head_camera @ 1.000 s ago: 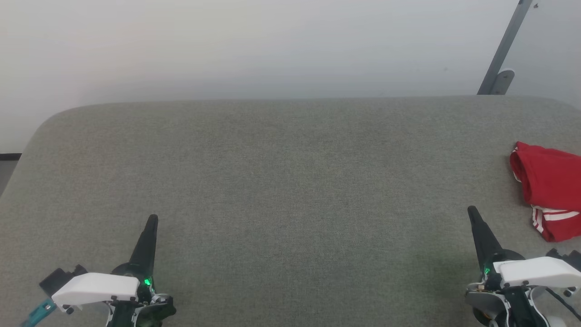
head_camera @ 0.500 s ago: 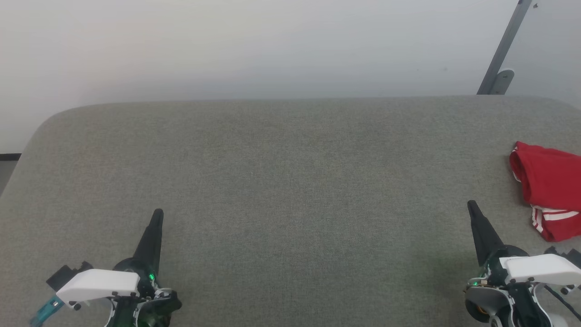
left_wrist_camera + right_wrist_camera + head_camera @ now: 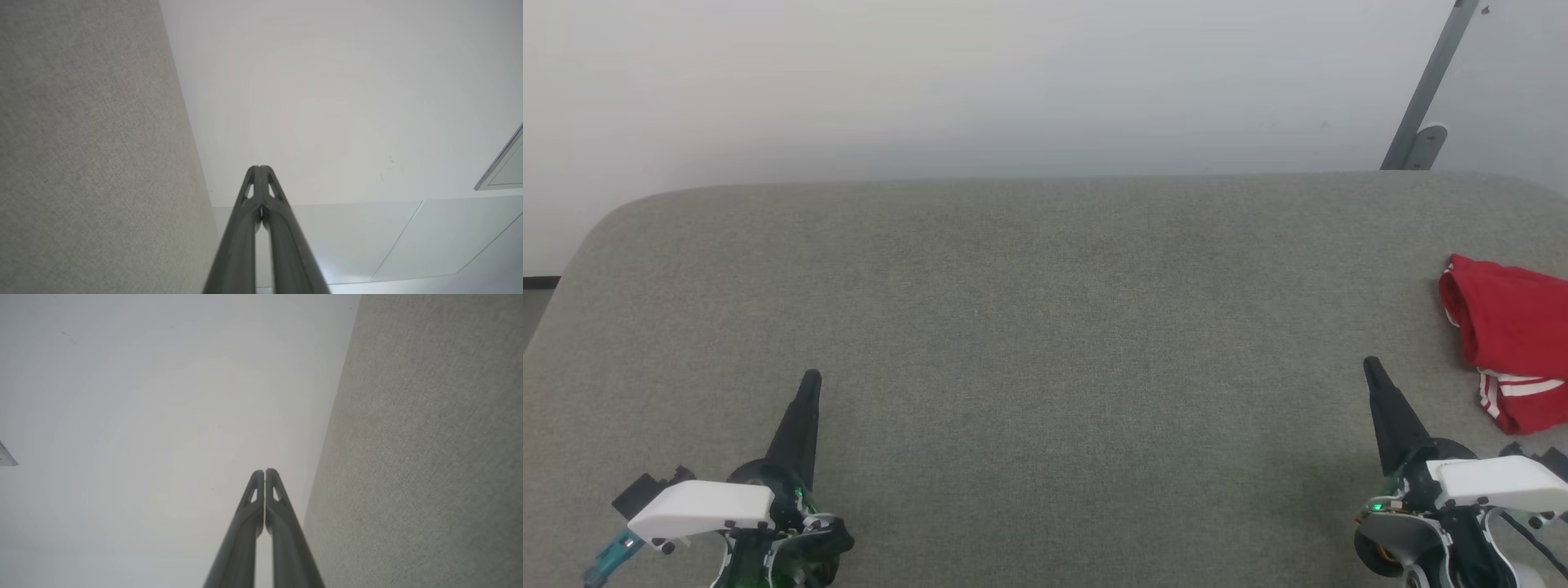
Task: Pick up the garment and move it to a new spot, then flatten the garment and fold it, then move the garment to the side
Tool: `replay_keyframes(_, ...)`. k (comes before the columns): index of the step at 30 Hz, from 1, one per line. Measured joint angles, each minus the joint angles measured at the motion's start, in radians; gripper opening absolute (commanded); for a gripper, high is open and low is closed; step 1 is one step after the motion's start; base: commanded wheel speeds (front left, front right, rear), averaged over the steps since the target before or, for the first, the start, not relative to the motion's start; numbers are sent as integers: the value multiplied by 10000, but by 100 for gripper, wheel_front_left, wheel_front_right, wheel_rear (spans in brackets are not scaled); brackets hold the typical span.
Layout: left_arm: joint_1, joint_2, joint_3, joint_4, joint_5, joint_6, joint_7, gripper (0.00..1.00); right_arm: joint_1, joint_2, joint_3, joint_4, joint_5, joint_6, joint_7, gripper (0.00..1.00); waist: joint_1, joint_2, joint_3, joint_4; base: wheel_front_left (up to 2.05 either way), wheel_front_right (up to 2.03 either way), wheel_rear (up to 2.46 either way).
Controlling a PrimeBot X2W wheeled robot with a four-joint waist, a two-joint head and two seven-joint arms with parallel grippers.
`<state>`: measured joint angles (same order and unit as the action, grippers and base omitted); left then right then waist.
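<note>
garment: soft, light, bunched at R edge | grab thick red fold | L claw + R claw closed, empty

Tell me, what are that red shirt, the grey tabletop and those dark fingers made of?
Shirt: probably soft knit cloth; it lies in soft folds, matte red with white stripes. Tabletop: looks covered in grey woven fabric, with a fine weave and rounded, padded-looking edges. Fingers: likely matte dark plastic; smooth, moulded with cut-outs.
</note>
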<state>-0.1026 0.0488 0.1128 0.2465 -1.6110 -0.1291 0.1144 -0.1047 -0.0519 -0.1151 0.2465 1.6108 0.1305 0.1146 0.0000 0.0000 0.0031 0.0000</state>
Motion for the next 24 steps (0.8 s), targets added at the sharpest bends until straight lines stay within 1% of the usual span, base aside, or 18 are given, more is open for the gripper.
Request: replay_keyframes(24, -1, 0, 0, -2, 0, 0, 0, 0, -3, 0, 4, 0, 0, 0, 0, 0, 0, 0, 0, 0, 0, 0, 0)
